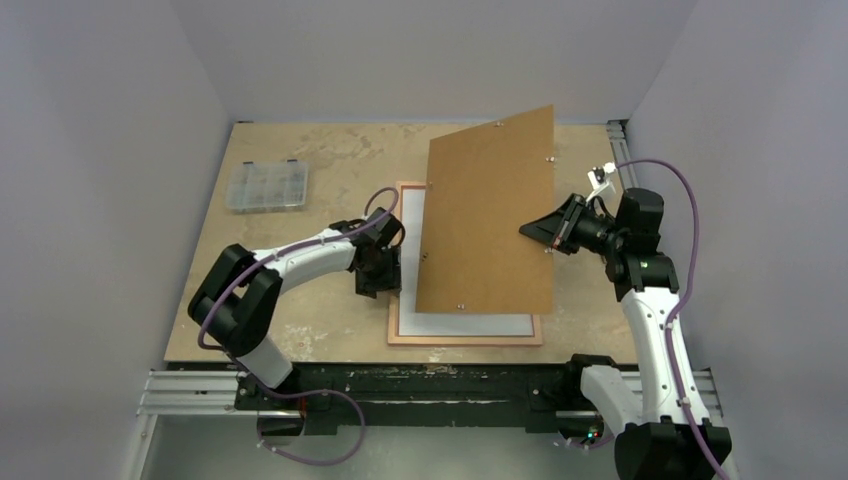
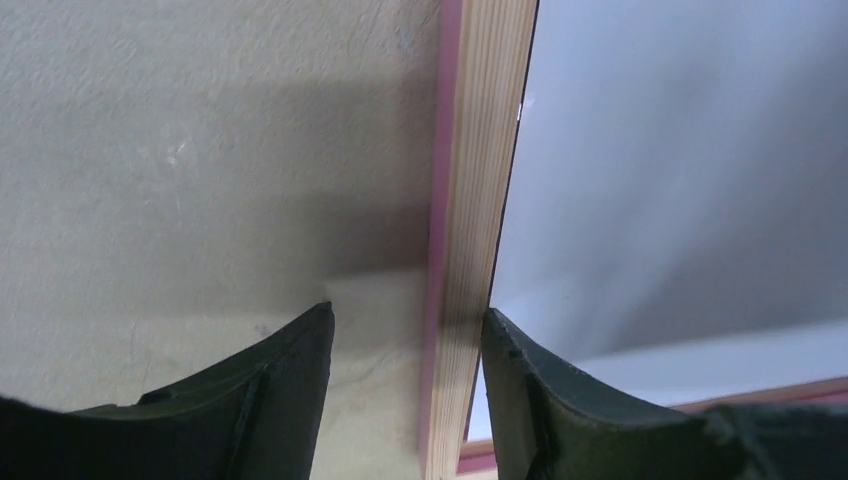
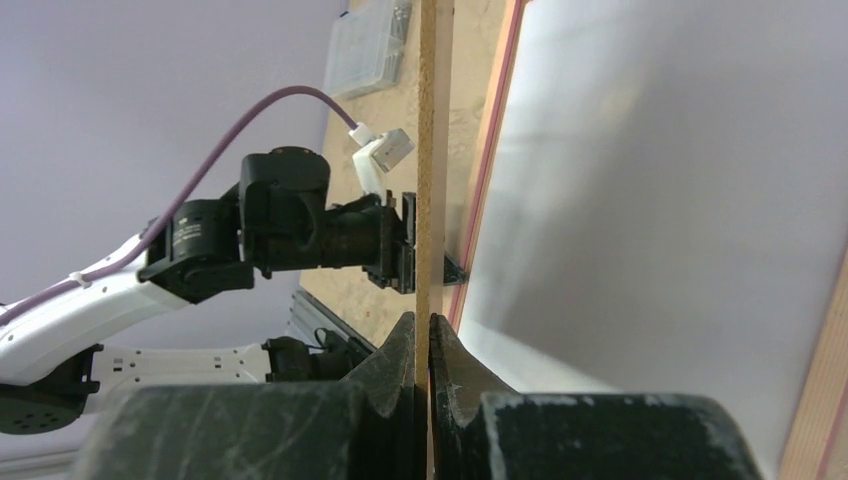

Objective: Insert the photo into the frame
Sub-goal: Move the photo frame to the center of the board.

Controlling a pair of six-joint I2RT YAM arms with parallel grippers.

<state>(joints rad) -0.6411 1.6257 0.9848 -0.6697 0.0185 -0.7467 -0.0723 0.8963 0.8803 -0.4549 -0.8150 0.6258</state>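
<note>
**Top view:** The frame (image 1: 465, 341) lies flat on the table (image 1: 320, 160). A white sheet fills it, which I take to be the photo (image 1: 470, 324) lying face down with its plain back up. The right fingers (image 1: 535, 231) are clamped on the right edge of a brown board (image 1: 490, 215). They hold it tilted above the frame, covering most of the sheet. The left fingers (image 1: 380, 283) point down at the frame's left rail. A clear box (image 1: 267, 185) sits well apart at the far left.

**Left wrist:** The fingers (image 2: 290, 370) stand apart astride the rail (image 2: 470, 200), grasping nothing. One is over bare table and the other over the white sheet, and there is a visible gap on the table side.

**Right wrist:** Both fingers (image 3: 395, 370) pinch the board's thin edge (image 3: 432, 150) tightly.

**Handling:** The photo is probably light, floppy and easily creased or smudged, so it is best nudged by its border. The frame looks light and stiff, but its pane is fragile. The wooden rail is the place to hold it, with a gentle squeeze.
</note>
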